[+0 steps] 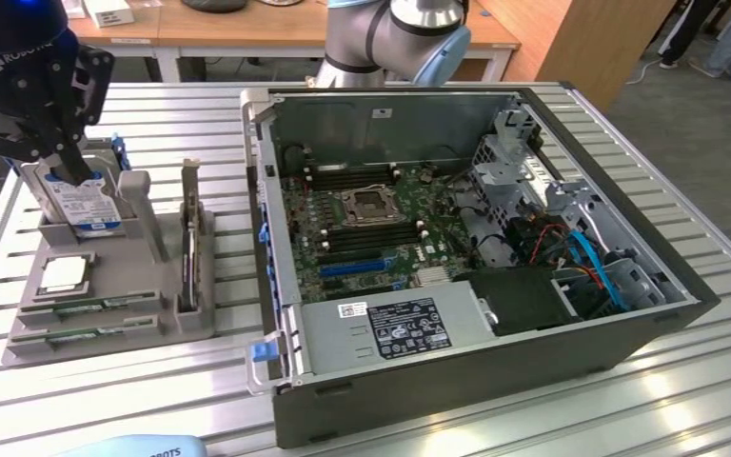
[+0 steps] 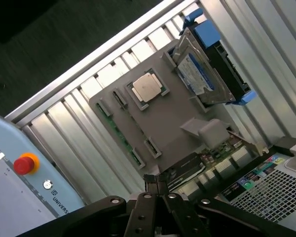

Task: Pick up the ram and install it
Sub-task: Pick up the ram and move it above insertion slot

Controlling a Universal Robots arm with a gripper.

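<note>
The gripper (image 1: 81, 175) (image 2: 157, 181) is black, and its two fingers are pressed together with nothing between them. It hangs over the holder (image 1: 125, 276) (image 2: 167, 123), a flat gray tray with slots for parts. In the exterior view the gripper is over the holder's far end, where the drive (image 1: 80, 205) (image 2: 200, 74) stands in a slot. The finger ends show in front of the drive, but I cannot tell if they touch it. The drive has a blue and white label and blue clips. The chip (image 1: 61, 274) (image 2: 147, 88), square and silver, lies flat in the middle of the holder, nearer than the drive. The ram (image 1: 92, 306) (image 2: 119, 133) is a thin green stick. It lies in a long slot at the holder's near end, well apart from the gripper. A second ram (image 1: 87, 333) lies just beside it, right at the holder's near edge. A dark card (image 1: 189, 243) (image 2: 187, 165) stands on its edge along the holder's side, the side next to the case (image 1: 467, 381). The case is a big black computer box with its side off, just beside the holder on the exterior view's right. Inside it lies a green board (image 1: 365, 243) with an open square socket (image 1: 365, 205) in the middle. The holder and the case both sit on the table (image 1: 87, 395) (image 2: 103, 79), which is made of long silver slats.
</note>
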